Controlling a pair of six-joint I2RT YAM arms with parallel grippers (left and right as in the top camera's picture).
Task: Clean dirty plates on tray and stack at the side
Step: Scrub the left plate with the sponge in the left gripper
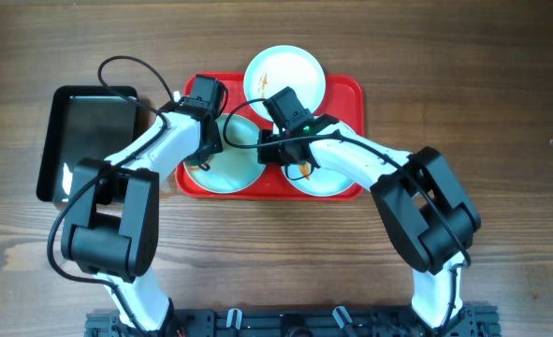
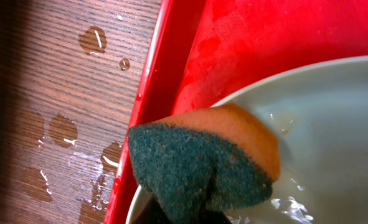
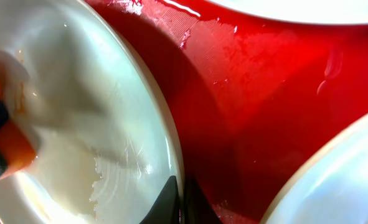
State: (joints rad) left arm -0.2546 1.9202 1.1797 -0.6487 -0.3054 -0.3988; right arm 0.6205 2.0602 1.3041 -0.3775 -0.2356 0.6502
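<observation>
Gripping sponge [image 2: 202,168] in left hand [image 1: 208,150], right hand [image 3: 179,202] pinching plate [image 3: 109,93] rim, clear only from wrists

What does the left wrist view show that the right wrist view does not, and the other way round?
Only the left wrist view: the wooden table with water drops beside the rim of the red tray. Only the right wrist view: the right gripper closed on the rim of the wet plate, plus edges of a second plate and a third plate. Both: the orange-and-green sponge on the wet plate, and the red tray's floor.
</observation>
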